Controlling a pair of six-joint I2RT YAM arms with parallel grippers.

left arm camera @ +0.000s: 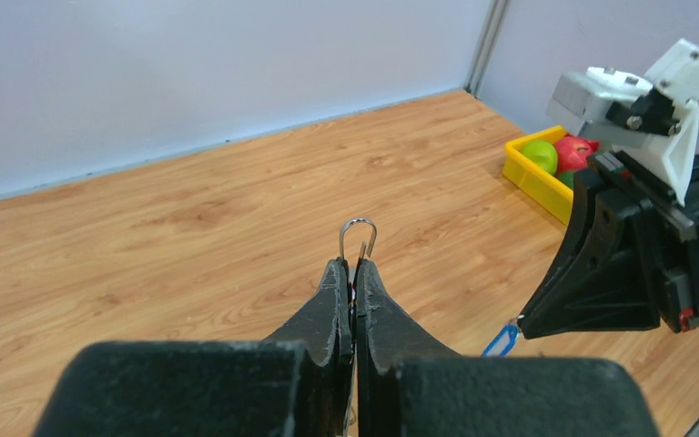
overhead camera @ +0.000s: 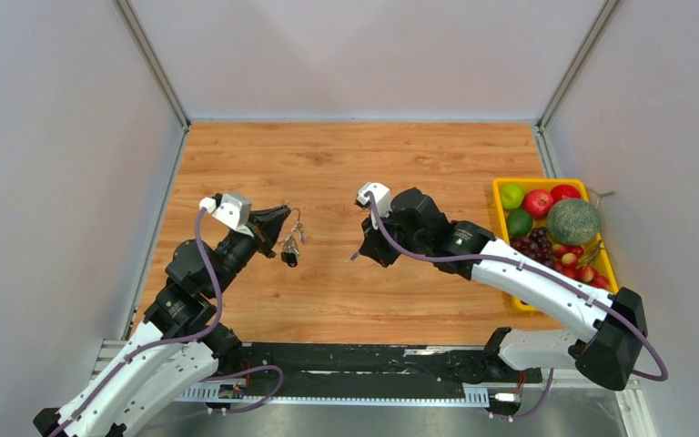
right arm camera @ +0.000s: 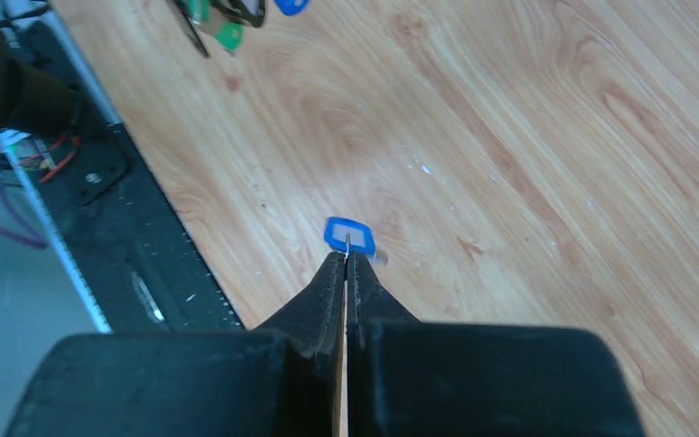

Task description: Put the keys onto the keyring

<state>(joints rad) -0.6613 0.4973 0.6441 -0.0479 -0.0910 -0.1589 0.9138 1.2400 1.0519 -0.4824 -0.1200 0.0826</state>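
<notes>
My left gripper [overhead camera: 281, 221] is shut on the keyring [overhead camera: 295, 224], held above the wooden table. The ring's open silver wire loop [left arm camera: 358, 235] sticks out past the left fingertips [left arm camera: 335, 273]. Several keys [overhead camera: 290, 249] hang from the ring under the gripper; in the right wrist view they show as green [right arm camera: 228, 35] and blue [right arm camera: 291, 5] tags at the top edge. My right gripper [overhead camera: 364, 251] is shut on a key with a blue tag [right arm camera: 349, 236], which hangs below its tips [overhead camera: 355, 256] and also shows in the left wrist view [left arm camera: 501, 341]. The two grippers are apart, facing each other.
A yellow tray [overhead camera: 500, 188] of fruit stands at the right side of the table, with a melon [overhead camera: 572, 220], apples and grapes in it. Grey walls close in the table on three sides. A black rail [overhead camera: 364, 360] runs along the near edge.
</notes>
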